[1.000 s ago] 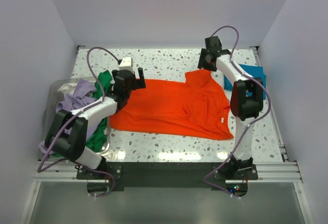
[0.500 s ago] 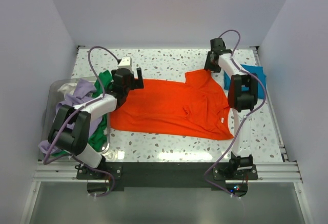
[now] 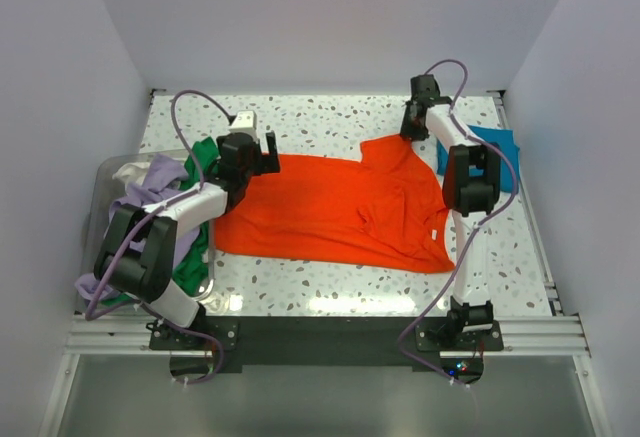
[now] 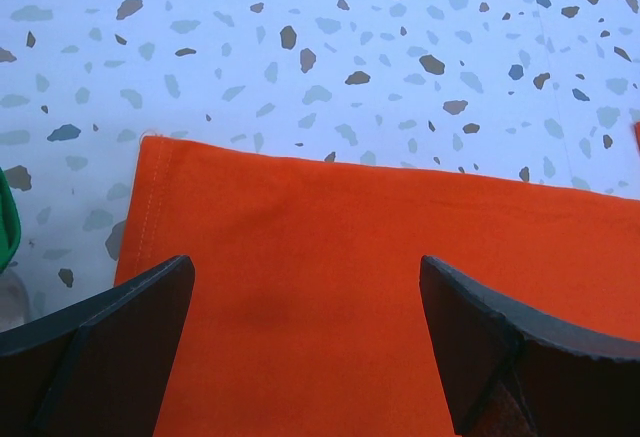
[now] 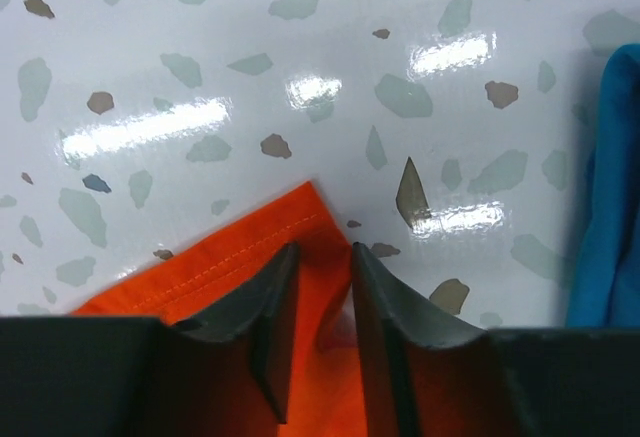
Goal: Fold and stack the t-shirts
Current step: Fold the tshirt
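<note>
The orange t-shirt [image 3: 330,212] lies spread flat. At its far right corner the right gripper [image 5: 318,287] is closing on the hem — a hold for folding, I'd guess — while the left gripper [image 4: 305,277] hangs over its far left corner, jaws wide apart.

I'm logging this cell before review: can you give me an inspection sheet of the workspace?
Surface: speckled table, glossy.
Job's things: orange shirt spread flat at centre; teal shirt at far right; green, lavender and whitish pile at left.
Clutter: nothing seen.
Hands: left hand open over the orange shirt's far left corner; right hand closing on its far right tip.
Cables: lavender cables looping off both arms.
Surroundings: plain pale walls.
</note>
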`<state>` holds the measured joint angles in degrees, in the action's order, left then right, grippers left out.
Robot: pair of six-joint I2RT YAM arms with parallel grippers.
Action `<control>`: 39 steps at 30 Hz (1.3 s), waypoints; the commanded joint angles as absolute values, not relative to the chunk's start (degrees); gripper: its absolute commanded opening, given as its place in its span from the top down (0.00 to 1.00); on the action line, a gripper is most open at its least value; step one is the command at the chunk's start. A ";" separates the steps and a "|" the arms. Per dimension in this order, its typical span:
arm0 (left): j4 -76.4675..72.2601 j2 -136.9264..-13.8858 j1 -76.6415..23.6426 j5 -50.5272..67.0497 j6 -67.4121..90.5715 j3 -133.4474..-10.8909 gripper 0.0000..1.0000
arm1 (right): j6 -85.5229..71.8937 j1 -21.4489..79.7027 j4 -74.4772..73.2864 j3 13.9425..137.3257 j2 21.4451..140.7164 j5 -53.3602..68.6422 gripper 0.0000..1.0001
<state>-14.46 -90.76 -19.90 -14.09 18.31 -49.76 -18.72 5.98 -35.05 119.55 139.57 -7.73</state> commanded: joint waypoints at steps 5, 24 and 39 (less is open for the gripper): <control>-14.33 -89.82 -19.07 -15.90 16.70 -51.77 0.00 | -18.19 4.57 -34.72 119.54 140.10 -7.12 0.97; -7.04 -103.61 -17.59 -27.68 12.30 -66.09 0.01 | -18.55 -2.90 -28.83 106.35 128.32 -11.08 1.00; -6.95 -120.48 -11.69 -14.86 12.22 -82.52 0.38 | -19.60 -3.16 -27.33 104.59 127.79 -6.33 1.00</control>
<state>-7.29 -118.76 -12.64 -18.20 12.69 -77.87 -19.09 -3.03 -29.12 104.75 131.07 -7.64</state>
